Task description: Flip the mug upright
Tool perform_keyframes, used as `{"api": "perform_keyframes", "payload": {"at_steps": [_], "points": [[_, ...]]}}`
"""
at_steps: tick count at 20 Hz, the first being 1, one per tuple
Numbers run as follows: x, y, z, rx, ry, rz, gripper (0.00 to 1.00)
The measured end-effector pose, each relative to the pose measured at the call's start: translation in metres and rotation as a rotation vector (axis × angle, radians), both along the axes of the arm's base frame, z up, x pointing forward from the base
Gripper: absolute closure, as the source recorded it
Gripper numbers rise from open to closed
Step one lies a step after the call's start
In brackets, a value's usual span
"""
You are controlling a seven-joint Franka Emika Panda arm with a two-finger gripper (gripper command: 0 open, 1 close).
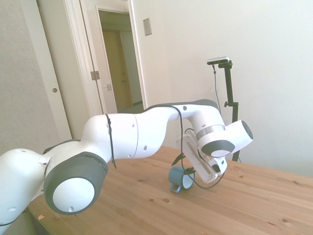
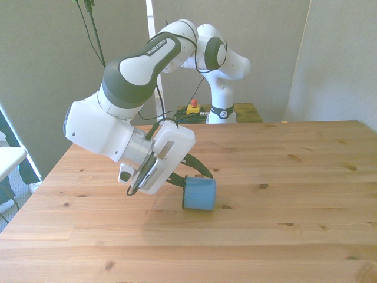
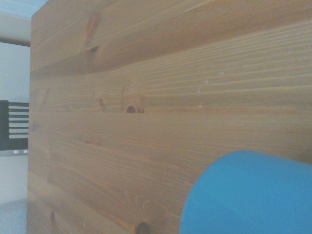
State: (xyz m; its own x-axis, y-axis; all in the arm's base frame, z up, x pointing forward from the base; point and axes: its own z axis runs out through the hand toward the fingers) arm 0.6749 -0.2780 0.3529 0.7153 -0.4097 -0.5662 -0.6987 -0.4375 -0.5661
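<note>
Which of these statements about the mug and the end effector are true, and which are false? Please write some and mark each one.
1. The blue mug stands upright on the wooden table. False: it is tilted on its side.
2. The end effector is at the mug's mouth end. True.
3. In the side view, the mug's handle points down toward the table. True.
4. A second mug sits on the table. False: only one is there.
5. The mug is red. False: it is blue.
</note>
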Motion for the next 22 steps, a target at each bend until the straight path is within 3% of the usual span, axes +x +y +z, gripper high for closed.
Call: {"api": "perform_keyframes", "payload": {"at_steps": [13, 16, 22], "points": [[0.006, 0.018, 0.015, 0.009, 0.005, 0.015, 1.00], [0.008, 0.031, 0.041, -0.049, -0.002, 0.033, 1.00], [0.002, 0.080, 0.112, -0.298, -0.019, 0.072, 1.00]]}}
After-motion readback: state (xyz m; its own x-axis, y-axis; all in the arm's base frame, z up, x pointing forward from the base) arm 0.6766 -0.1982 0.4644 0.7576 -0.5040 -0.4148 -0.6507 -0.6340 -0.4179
